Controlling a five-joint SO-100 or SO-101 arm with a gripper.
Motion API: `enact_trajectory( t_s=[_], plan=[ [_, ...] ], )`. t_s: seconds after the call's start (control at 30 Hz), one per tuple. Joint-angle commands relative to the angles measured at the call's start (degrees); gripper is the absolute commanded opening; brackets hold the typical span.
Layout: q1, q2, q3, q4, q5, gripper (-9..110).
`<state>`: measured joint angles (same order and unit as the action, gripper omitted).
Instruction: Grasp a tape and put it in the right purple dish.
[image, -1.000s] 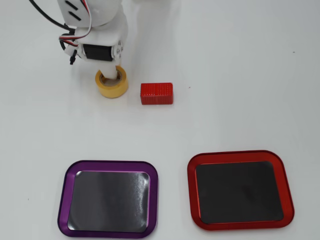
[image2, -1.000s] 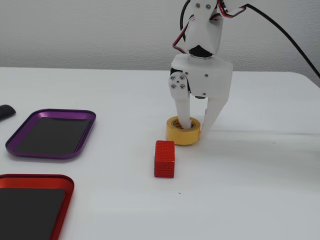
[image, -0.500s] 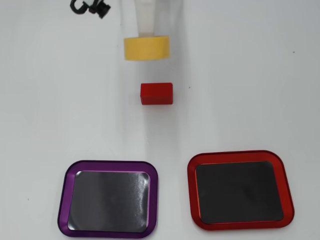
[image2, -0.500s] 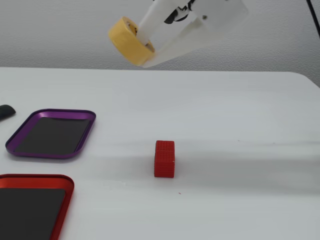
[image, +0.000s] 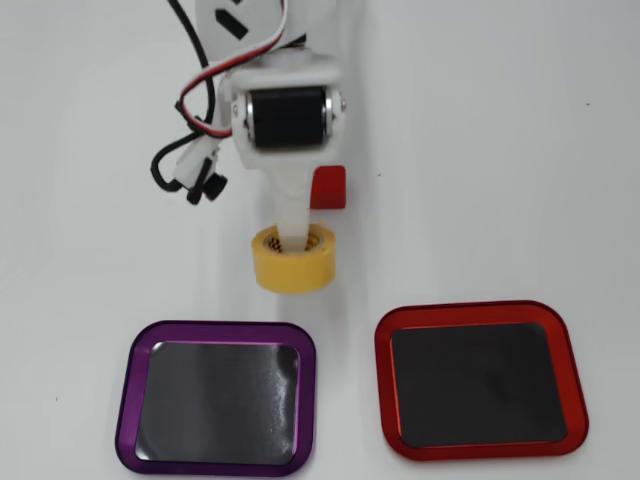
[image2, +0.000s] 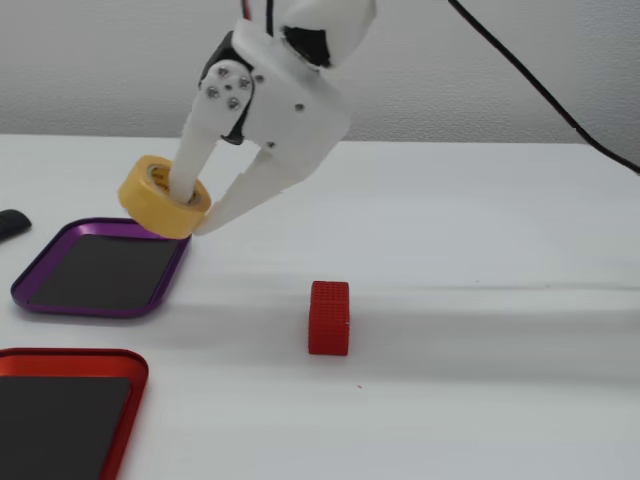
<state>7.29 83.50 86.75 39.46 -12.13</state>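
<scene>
Our hand (image2: 195, 215) grips the yellow tape (image2: 164, 197), one finger through its core, above the tabletop (image2: 480, 230) near the purple dish (image2: 104, 269); we should centre it over the dark inside, lower, then release.

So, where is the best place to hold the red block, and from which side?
Come from above and close on the two long sides of the red block: it lies flat on the table, with bare space on both sides. Its ribbed faces look likely to help the grip.
</scene>
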Motion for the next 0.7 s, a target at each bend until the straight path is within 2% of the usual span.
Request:
enact_trajectory(
  t_s=[0.0, 0.33, 0.67],
  plan=[
    [1.7, -4.9, -13.4, 5.3, 3.5, 0],
    [4.1, -20.6, -34.2, 17.8, 4.7, 0],
    [4.1, -26.2, -43.9, 27.9, 4.7, 10]
  ],
)
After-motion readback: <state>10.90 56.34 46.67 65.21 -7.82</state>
